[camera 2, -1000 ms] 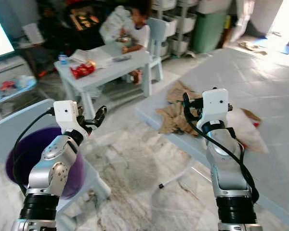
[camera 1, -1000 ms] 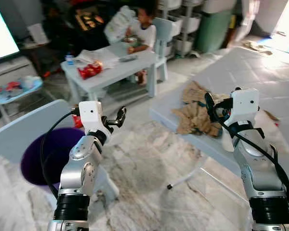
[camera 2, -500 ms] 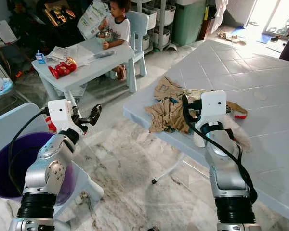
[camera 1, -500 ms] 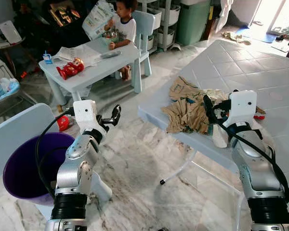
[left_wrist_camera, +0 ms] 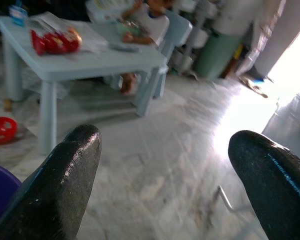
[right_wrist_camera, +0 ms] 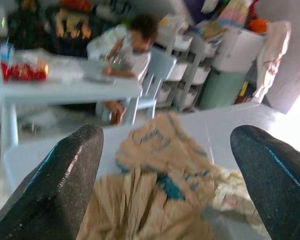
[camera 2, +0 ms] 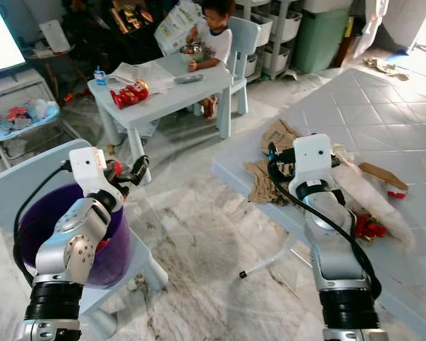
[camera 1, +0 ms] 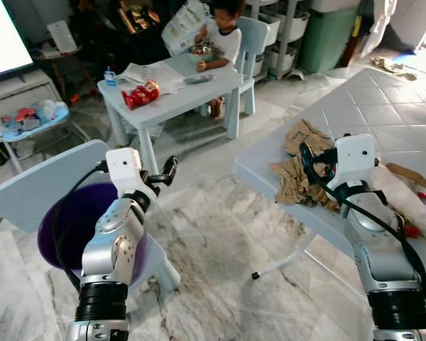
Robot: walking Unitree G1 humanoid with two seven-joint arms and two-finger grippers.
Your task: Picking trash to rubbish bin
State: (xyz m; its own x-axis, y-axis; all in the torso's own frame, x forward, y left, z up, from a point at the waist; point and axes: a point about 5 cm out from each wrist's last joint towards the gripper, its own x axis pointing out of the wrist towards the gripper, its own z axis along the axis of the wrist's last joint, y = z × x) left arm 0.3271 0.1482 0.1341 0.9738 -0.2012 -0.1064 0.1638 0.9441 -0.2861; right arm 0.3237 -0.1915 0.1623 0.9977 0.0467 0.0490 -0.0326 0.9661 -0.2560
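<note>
Trash paper: crumpled brown, on the near left edge of white table, just beyond right gripper. Fingers spread wide there, pinching nothing. Left gripper likewise spread and empty, over the floor just right of purple bin. Compared with half a second ago, a swung view, both grippers slightly shifted: paper unmoved, bin now closer under the left arm, red wrapper uncovered beside the right forearm. So no pickup yet. Pale heap behind that forearm hard to identify; table's right side cut off.
</note>
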